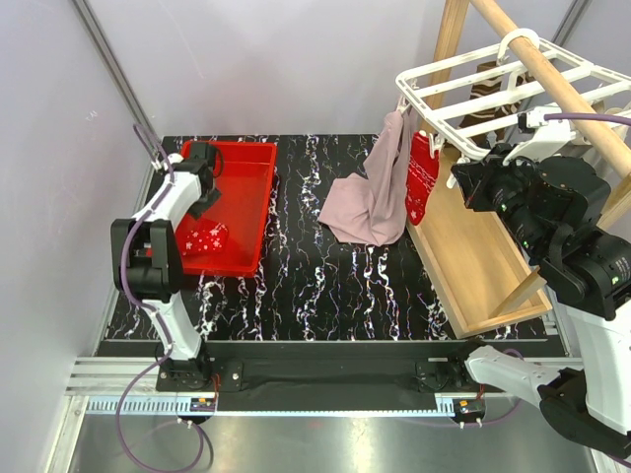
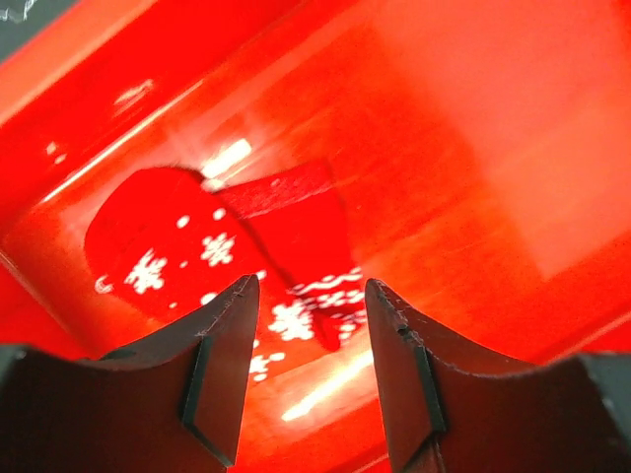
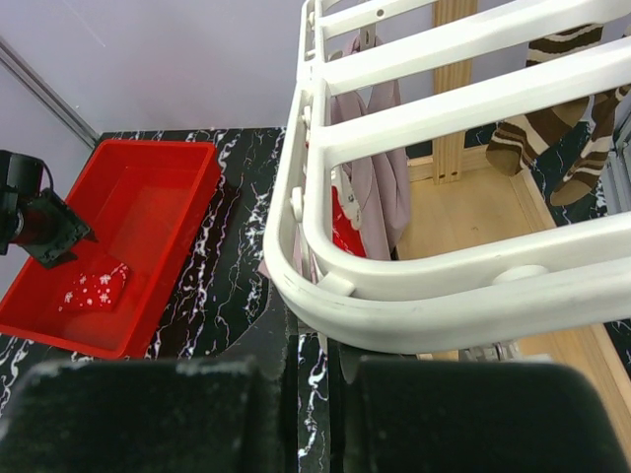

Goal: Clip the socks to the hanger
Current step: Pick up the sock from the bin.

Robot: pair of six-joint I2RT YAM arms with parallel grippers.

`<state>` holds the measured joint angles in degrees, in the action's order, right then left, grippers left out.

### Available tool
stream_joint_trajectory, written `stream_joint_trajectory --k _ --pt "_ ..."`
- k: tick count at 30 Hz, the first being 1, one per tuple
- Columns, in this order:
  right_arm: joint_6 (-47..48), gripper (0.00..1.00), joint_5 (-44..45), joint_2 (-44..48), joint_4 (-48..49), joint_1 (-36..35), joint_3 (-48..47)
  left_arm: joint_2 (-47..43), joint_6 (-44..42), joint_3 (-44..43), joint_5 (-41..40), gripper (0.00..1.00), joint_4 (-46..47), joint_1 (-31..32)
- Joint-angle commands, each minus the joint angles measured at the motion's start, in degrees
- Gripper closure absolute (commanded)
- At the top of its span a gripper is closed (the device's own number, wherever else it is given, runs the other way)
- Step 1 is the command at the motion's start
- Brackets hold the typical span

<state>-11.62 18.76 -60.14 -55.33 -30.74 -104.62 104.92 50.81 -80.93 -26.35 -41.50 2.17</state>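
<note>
A red sock with white snowflakes (image 2: 197,246) lies crumpled in the red tub (image 1: 251,212). My left gripper (image 2: 311,286) hovers just above it, open, with nothing between its fingers; the top view shows this gripper (image 1: 205,192) over that sock (image 1: 205,236). The white grid hanger (image 1: 473,74) hangs on the wooden pole (image 1: 552,79). Clipped to it are a mauve-pink cloth (image 1: 380,192), a red sock (image 1: 422,182) and brown-and-cream striped socks (image 1: 488,99). My right gripper (image 3: 320,340) is shut right under the hanger's near corner rim (image 3: 394,315). The rim hides whether it pinches anything.
The wooden stand's base board (image 1: 473,256) lies slanted along the right of the black marbled table (image 1: 315,276). The mauve cloth's lower end rests on the table beside it. The tub's walls (image 2: 473,148) surround my left gripper.
</note>
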Motion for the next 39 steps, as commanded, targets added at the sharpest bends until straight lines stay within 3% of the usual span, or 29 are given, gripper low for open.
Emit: stream_joint_trajectory --k 1,4,10,19,22,25,28,32,39 --pt "0.46 1.0 -1.72 -0.95 0.31 0.07 -0.06 3.52 2.95 -7.3 -3.62 0.48 -1.64 -0.33" --pt "0.54 1.0 -1.36 -0.59 -0.04 0.07 0.03 9.93 6.13 -13.97 -4.76 0.48 -8.68 -0.42" --pt "0.72 1.0 -0.92 -0.33 -0.74 0.15 -0.23 15.4 8.96 -16.9 -4.85 0.48 -11.85 -0.59" --pt "0.28 1.0 -1.54 -0.24 -0.92 0.15 -0.24 14.26 9.4 -7.06 1.29 0.53 -3.51 -2.09" --pt "0.02 1.0 -1.63 -0.24 -0.92 0.07 -0.23 14.52 8.79 -4.77 3.67 0.59 -0.26 -3.67" --pt "-0.16 1.0 -1.71 -0.24 -1.09 0.15 -0.15 14.96 7.21 -4.15 4.46 0.78 2.72 -3.76" --pt "-0.42 1.0 -1.8 -0.24 -1.1 0.07 0.03 13.73 6.06 -3.8 4.03 1.0 4.05 -3.67" --pt "-0.51 1.0 -1.89 -0.33 -1.01 0.07 0.2 8.21 1.94 -3.71 -0.87 1.0 5.81 -2.44" --pt "-0.86 1.0 -1.98 -1.03 -0.74 0.07 0.47 -9.54 -12.19 -1.53 -12.76 1.0 10.46 7.66"
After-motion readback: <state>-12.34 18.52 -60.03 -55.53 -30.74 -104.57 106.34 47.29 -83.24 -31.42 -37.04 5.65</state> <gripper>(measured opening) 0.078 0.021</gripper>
